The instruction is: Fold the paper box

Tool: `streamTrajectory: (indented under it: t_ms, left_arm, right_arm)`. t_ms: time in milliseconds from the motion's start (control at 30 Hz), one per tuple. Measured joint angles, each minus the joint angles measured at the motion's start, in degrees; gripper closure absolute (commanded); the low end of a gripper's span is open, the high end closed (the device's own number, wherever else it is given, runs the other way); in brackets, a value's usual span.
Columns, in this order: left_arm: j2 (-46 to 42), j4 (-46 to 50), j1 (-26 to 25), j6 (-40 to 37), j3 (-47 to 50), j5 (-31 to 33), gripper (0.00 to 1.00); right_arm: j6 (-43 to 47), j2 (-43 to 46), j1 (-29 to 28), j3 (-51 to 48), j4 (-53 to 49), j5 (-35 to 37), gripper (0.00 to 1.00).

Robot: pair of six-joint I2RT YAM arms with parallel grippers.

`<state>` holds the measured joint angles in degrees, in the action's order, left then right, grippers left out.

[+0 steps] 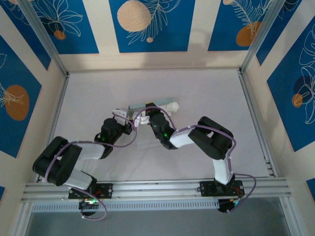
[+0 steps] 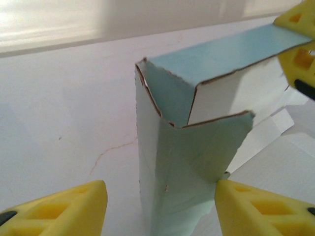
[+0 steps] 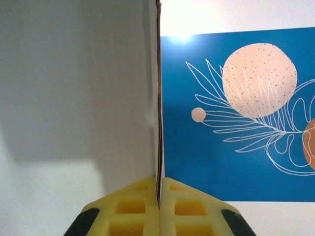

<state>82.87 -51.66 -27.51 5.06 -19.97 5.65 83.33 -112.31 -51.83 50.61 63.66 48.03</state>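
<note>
The paper box [image 2: 197,162] is a half-folded piece of pale green card, standing up from the table with white inner faces and one long panel reaching to the upper right. My left gripper [image 2: 160,189] is open around its lower part; the right finger [image 2: 266,209] touches the card's edge and the left finger [image 2: 64,211] stands apart from it. My right gripper [image 3: 159,196] is shut on a thin card panel [image 3: 158,98], seen edge-on. In the top view the box [image 1: 152,104] lies mid-table, with the left gripper [image 1: 129,117] and right gripper [image 1: 146,118] meeting at it.
The white table [image 1: 206,93] spreads around the box, framed by aluminium rails [image 1: 253,103]. Blue patterned wall panels [image 1: 147,24] stand behind. A flat white flap of card [image 2: 275,130] lies on the table beside the box.
</note>
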Motion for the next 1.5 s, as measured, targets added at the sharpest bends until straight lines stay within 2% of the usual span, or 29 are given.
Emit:
streamTrajectory:
  t_ms: [267,467,767,933,1067,1233,1500]
  left_arm:
    - [-8.9,-0.9,0.9,0.6,3.3,6.6,0.40]
    - [-16.9,-0.4,2.4,0.3,3.5,9.1,0.40]
    - [-15.2,6.5,8.0,1.6,2.3,10.4,0.44]
    - [-10.7,11.3,9.3,3.8,-0.6,7.4,0.54]
    - [-8.7,15.5,9.4,4.3,-3.9,3.7,0.53]
    - [-6.3,15.8,9.4,4.5,-4.3,-2.4,0.56]
    - [-4.9,14.4,9.4,4.9,-4.3,-6.4,0.52]
  right_arm:
    - [2.3,-2.5,0.3,-0.1,3.6,-0.7,1.00]
    - [3.3,-3.6,0.3,-0.7,5.8,-1.3,1.00]
    - [3.3,-3.8,0.4,-0.7,6.1,-2.4,1.00]
    - [3.2,-3.8,0.9,-0.6,5.7,-3.2,1.00]
    - [2.2,-3.7,1.3,0.0,4.1,-3.7,1.00]
    - [0.8,-3.4,1.9,0.9,2.1,-4.2,1.00]
    - [-0.4,-3.4,2.3,2.5,-0.7,-4.6,1.00]
